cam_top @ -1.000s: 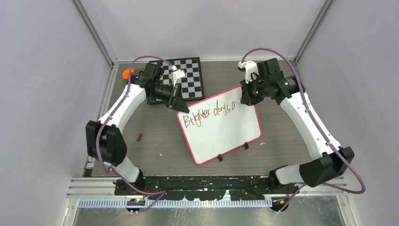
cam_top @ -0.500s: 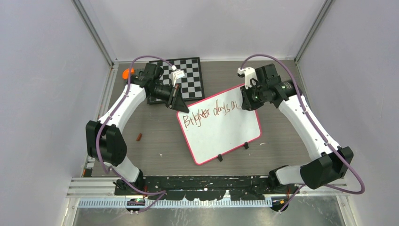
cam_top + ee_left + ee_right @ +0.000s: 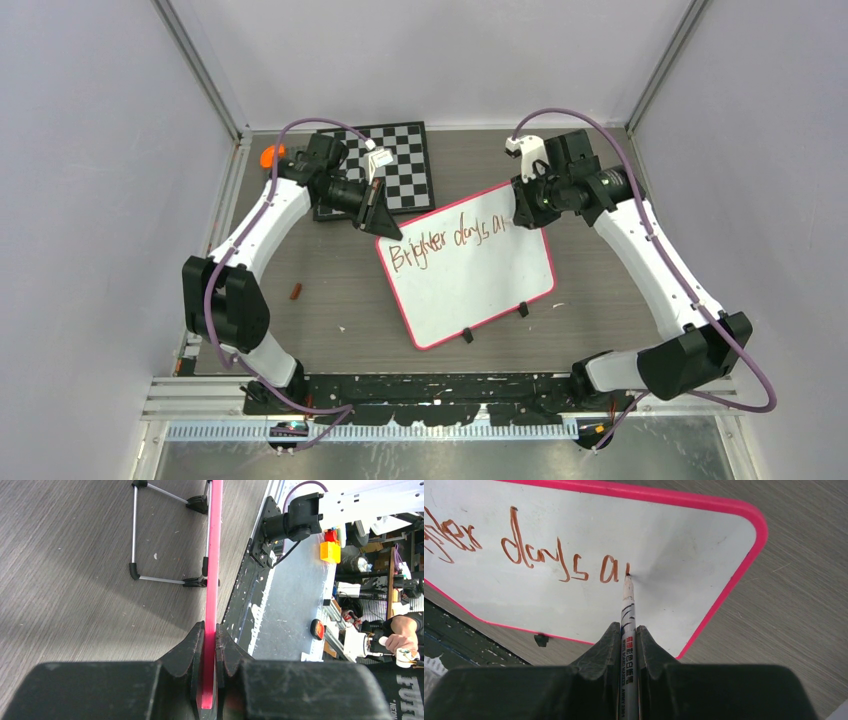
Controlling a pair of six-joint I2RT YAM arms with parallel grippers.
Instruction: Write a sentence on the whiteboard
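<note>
Whiteboard [image 3: 480, 285] sits in the middle of the desk [image 3: 330, 280], turned a bit. It has a pink rim all round and two small black feet [image 3: 467, 335] at its near edge.

Far to the left at the back lies a small orange thing [image 3: 268, 156]. Nearer, a tiny brown bit [image 3: 295, 291] lies on the desk.

The left claw [image 3: 385, 228] is at the board's top left corner. From above you cannot see how it grips. The left wrist view shows this: the claw [image 3: 210, 630] is pinched tight on the pink rim, one finger on each side. That view also shows thin wire legs [image 3: 134, 535] with black ends behind the board, which the top view hides.

Behind the left claw lies a checkered board [image 3: 405, 165], flat on the desk.

The words [image 3: 450, 238] run along the top of the whiteboard in red-brown. From above they look small. The right wrist view shows "days a" and one short stroke after it [image 3: 559, 560].

The right claw [image 3: 520, 212] is over the board's top right part. In the right wrist view the claw [image 3: 628, 630] is squeezed closed on a thin marker [image 3: 628, 605]. The marker tip touches the board at the lower end of the short stroke.
</note>
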